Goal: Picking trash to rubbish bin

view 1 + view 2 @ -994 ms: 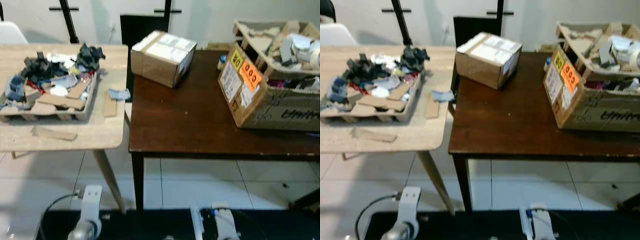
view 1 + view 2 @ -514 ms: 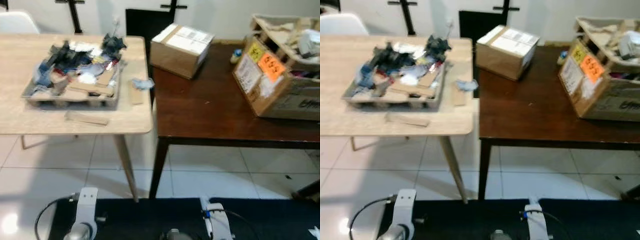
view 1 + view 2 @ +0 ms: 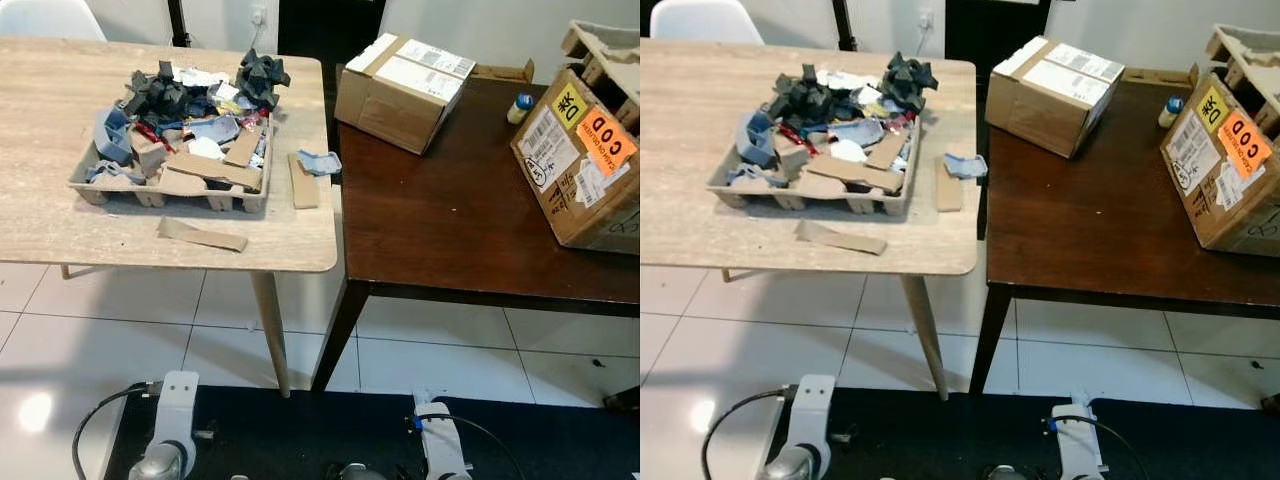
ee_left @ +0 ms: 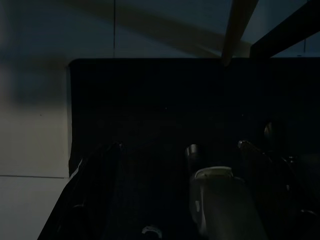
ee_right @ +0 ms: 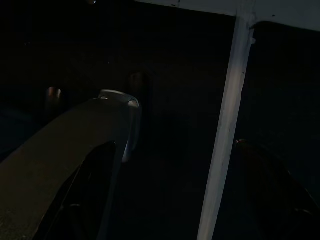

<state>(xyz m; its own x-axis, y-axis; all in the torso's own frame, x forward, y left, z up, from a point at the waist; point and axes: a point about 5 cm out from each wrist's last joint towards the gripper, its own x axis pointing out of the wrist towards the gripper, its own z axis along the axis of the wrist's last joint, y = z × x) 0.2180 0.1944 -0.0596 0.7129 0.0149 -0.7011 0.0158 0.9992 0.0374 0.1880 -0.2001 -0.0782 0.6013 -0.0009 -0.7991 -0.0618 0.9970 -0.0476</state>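
Left eye view: trash tray far above both arms

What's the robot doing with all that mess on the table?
Nothing is being handled yet. The robot stands facing a light wooden table where a cardboard tray is heaped with trash scraps. Loose cardboard strips lie beside the tray. Both arms hang low over a dark mat.
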